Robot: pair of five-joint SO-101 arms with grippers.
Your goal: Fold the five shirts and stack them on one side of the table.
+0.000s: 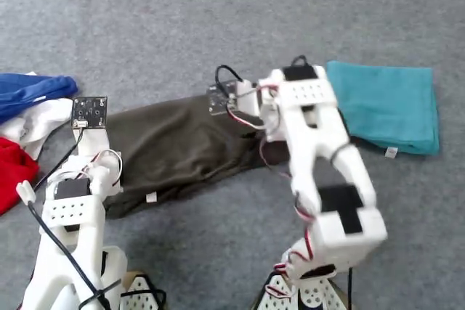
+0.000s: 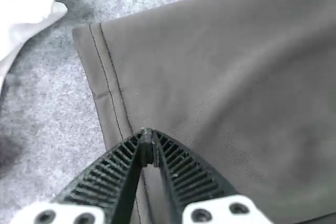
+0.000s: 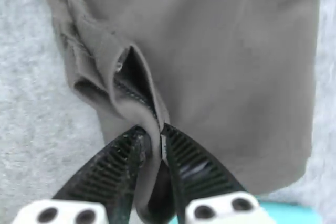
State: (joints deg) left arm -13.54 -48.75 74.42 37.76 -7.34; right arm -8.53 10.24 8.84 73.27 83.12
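The brown shirt [image 1: 174, 147] lies stretched across the middle of the table [image 1: 218, 27], partly folded, between the two arms. The left gripper [image 2: 148, 148] is at the shirt's stitched hem end, its fingers [image 2: 113, 169] closed and empty just above the fabric just inside the hem. The right gripper [image 3: 159, 139] is at the shirt's opposite end, its fingers pinched narrow on a raised fold of cloth beside a rumpled, gaping seam. A folded teal shirt [image 1: 385, 107] lies flat just beyond that end, near the brown shirt. Beyond the hem end, a blue shirt [image 1: 33, 92], a white shirt [image 1: 36, 121] and a red shirt [image 1: 9, 168] lie bunched together at the table's edge.
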